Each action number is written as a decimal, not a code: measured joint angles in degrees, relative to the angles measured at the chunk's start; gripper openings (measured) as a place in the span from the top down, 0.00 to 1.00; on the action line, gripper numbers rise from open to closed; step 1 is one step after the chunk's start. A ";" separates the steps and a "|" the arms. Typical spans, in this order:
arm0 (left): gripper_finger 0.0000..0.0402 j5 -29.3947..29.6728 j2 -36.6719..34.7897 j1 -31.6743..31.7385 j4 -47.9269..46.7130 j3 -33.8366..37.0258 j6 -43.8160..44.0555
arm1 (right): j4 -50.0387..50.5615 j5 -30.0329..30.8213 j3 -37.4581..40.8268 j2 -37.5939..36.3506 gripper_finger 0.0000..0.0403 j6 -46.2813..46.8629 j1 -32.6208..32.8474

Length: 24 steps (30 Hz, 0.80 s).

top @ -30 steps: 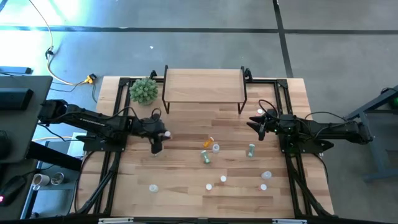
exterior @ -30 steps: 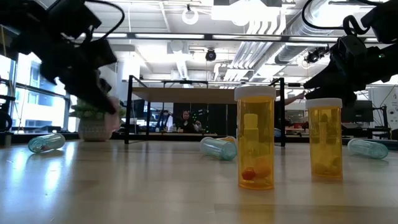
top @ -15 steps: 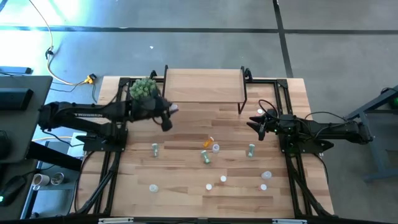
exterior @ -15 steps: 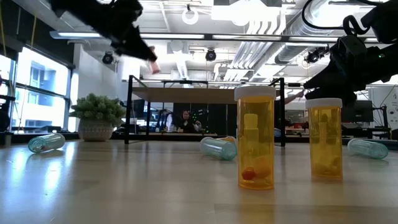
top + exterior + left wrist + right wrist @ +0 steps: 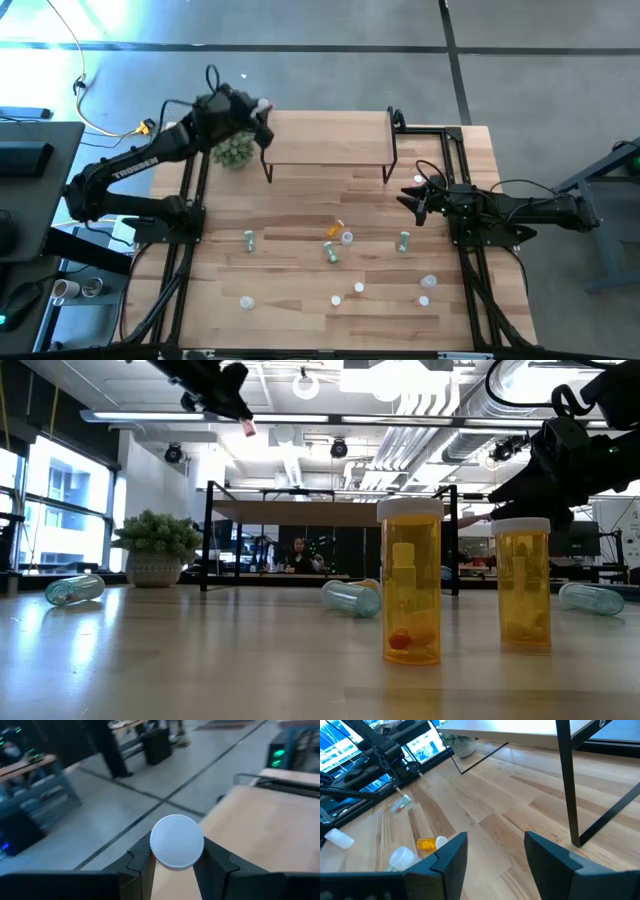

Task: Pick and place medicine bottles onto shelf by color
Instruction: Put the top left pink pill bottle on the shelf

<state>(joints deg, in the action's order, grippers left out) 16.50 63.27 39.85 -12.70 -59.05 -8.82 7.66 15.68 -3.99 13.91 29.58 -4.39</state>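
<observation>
I have the left gripper (image 5: 258, 108) raised above the table at the left end of the shelf (image 5: 330, 135), over its corner beside the potted plant (image 5: 235, 150), and its fingers are pinched on a small bottle (image 5: 177, 842). In the left wrist view I see mostly the bottle's round white ribbed cap, squeezed between the two dark fingers (image 5: 142, 862); in the low view its tip shows pink under the gripper. The shelf is a light wood top on thin black legs, with nothing on it that I can make out. The rest of the bottles lie scattered on the table (image 5: 300, 200) in front of it: an orange one (image 5: 334, 229) on its side, greenish ones (image 5: 404, 240) and white-capped ones nearer the front edge. The right gripper (image 5: 415, 197) waits low over the right side, fingers spread apart.
</observation>
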 joint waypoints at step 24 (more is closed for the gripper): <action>0.74 -8.78 23.02 8.64 -14.05 -12.87 5.32 | 0.00 0.02 0.02 0.00 0.53 0.00 0.01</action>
<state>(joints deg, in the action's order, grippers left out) 7.72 86.29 48.49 -26.75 -71.92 -3.50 7.66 15.70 -3.97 13.91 29.58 -4.38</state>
